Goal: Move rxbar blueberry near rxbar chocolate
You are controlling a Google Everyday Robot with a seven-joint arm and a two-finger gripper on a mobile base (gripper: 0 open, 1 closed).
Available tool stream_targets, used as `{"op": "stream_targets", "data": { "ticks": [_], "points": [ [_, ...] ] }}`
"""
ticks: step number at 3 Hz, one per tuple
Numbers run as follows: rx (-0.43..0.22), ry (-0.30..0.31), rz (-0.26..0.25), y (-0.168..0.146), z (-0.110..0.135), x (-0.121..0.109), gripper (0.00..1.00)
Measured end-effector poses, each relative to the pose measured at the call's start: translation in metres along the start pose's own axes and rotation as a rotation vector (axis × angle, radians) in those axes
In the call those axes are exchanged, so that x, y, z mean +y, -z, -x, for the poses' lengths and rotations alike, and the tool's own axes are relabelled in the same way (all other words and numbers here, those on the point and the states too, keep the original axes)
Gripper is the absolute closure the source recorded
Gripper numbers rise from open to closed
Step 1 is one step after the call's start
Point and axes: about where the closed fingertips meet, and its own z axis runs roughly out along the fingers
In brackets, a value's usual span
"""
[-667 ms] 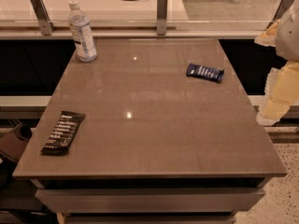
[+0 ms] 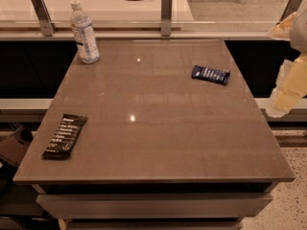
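The rxbar blueberry (image 2: 211, 74), a small flat bar in a dark blue wrapper, lies on the table's far right part. The rxbar chocolate (image 2: 64, 135), a longer black-wrapped bar with white lettering, lies near the table's front left edge. My gripper (image 2: 288, 90) is pale and hangs at the frame's right edge, off the table's right side, to the right of and a little nearer than the blueberry bar. It touches neither bar and holds nothing that I can see.
A clear plastic water bottle (image 2: 84, 32) stands at the table's far left corner. The brown table (image 2: 153, 128) has a counter with metal posts (image 2: 166, 13) behind it. Dark gaps lie at both sides.
My gripper has shifted slightly at the right edge. Both bars and the bottle have not moved.
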Motion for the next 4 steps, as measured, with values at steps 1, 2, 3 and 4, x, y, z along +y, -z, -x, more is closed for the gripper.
{"op": "stream_targets", "data": {
  "ticks": [1, 2, 3, 4],
  "points": [
    [-0.076, -0.039, -0.027, -0.002, -0.011, -0.035, 0.0],
    [-0.166, -0.076, -0.044, -0.007, -0.021, -0.073, 0.0],
    [-0.258, -0.156, -0.06, -0.029, -0.035, -0.106, 0.0],
    [-0.351, -0.233, -0.066, -0.063, -0.047, -0.133, 0.0]
  ]
}}
